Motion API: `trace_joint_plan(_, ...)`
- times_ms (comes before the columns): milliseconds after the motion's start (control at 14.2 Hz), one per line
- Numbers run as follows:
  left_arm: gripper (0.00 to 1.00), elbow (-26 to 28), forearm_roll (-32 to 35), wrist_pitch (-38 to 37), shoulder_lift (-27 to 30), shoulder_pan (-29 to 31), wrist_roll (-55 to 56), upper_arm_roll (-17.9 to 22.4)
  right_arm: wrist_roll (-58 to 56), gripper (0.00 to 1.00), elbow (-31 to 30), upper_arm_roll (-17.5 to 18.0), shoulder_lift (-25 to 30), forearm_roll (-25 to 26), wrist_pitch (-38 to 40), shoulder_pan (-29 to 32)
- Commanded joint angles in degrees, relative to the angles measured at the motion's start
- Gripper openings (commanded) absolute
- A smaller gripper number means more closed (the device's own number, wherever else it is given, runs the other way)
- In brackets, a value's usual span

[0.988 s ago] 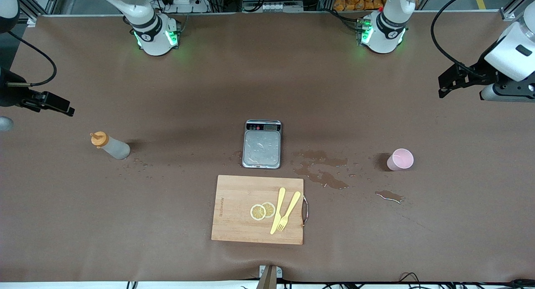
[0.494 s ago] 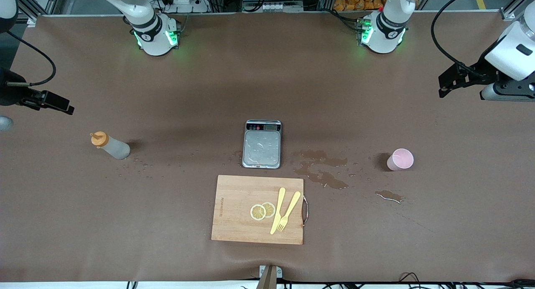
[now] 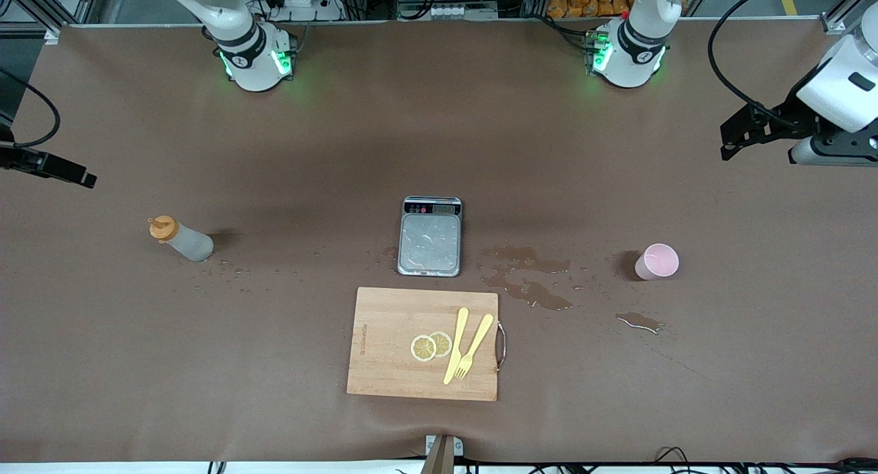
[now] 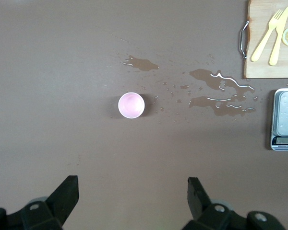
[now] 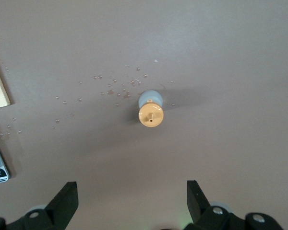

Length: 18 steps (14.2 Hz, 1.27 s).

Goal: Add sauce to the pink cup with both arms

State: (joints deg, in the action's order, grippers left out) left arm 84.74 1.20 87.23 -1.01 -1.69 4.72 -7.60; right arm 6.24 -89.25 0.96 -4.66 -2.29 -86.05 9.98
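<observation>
At upper left of the front frame, the right claw (image 3: 86, 181) has slid further toward the frame edge than half a second back, fingers apart, empty. It hangs over the tabletop (image 3: 439, 138) above the sauce (image 3: 180, 239) (upright, toward the right arm's end). Left claw (image 3: 728, 148), also spread and empty, unchanged at upper right, over the pink cup (image 3: 657, 261). Judgement: nothing grasped; both arms are only lining up, and pouring is not yet begun.

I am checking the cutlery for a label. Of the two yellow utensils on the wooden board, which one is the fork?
The fork is the one nearer the cutting board's metal handle; its tines point toward the front camera. The other utensil, beside the lemon slices, has no tines.
</observation>
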Motion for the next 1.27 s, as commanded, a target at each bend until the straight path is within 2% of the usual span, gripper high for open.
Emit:
trace_joint_plan(0, 1.00, -0.19, 1.35, -0.75, 0.40, 0.11, -0.68, -0.05, 0.35, 1.00, -0.04, 0.53, -0.08, -0.87, 0.36, 2.23)
trace_joint_plan(212, 1.00, -0.19, 1.35, -0.75, 0.13, -0.07, -0.59, -0.22, 1.23, 1.00, -0.04, 0.62, -0.87, -1.31, 0.53, 5.04)
trace_joint_plan(353, 1.00, -0.10, 1.35, -0.66, 0.05, -0.07, -0.59, -0.40, 1.84, 1.00, 0.04, 0.53, -2.01, -4.37, 0.53, 8.19)
trace_joint_plan(635, 1.00, -0.10, 1.26, -0.66, -1.71, -0.07, 0.38, -0.23, 10.51, 1.00, 0.04, 0.53, -2.80, -6.32, 1.59, 10.41)
trace_joint_plan(918, 1.00, -0.19, 1.18, -0.14, -6.54, 0.37, 0.46, 0.65, 25.10, 1.00, 0.04, 0.53, -3.86, -8.42, 3.51, 11.20)
trace_joint_plan(1059, 1.00, -0.19, 1.00, 1.00, -8.47, 0.37, 0.38, 2.14, 26.71, 1.00, 0.04, 0.53, -5.26, -9.74, 3.61, 12.69)
trace_joint_plan(1200, 1.00, -0.19, 1.18, 1.80, -10.58, 0.37, 0.38, 2.41, 26.80, 1.00, 0.04, 0.53, -7.02, -13.16, 3.78, 15.32)
